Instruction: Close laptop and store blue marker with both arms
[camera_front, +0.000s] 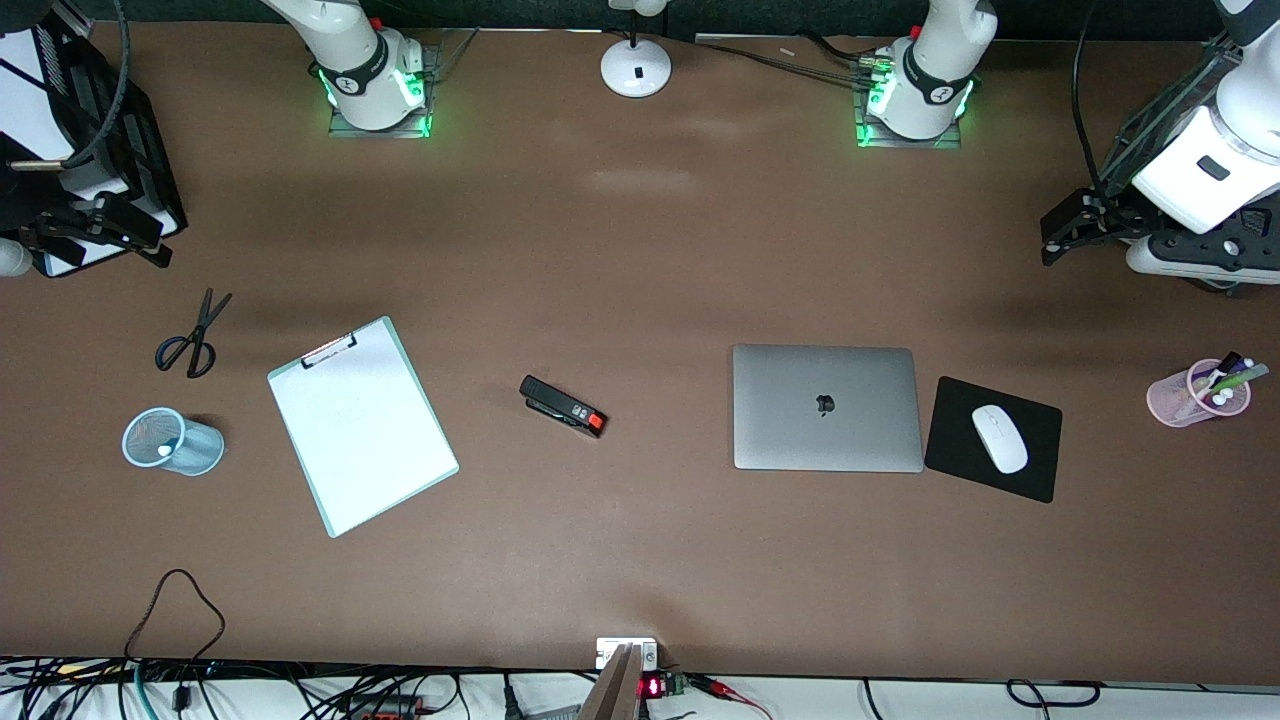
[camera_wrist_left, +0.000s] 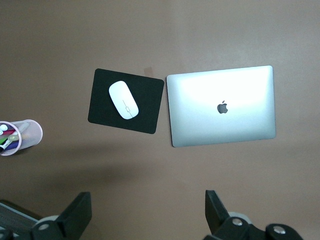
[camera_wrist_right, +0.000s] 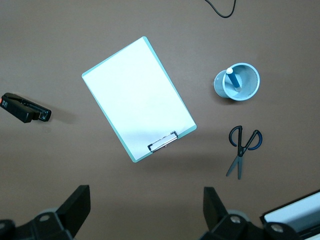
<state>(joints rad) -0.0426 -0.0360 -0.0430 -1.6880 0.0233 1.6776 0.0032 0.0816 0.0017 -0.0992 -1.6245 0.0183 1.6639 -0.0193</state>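
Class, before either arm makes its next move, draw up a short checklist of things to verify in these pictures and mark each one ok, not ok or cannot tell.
1. laptop lid shut flat: ok.
2. blue marker standing inside the blue mesh cup: ok.
3. left gripper open, holding nothing: ok.
4. right gripper open, holding nothing: ok.
5. Both grippers raised above the table: ok.

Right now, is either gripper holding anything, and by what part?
Nothing is held. The left gripper and the right gripper are both open and empty, raised over bare table; the laptop lies closed.
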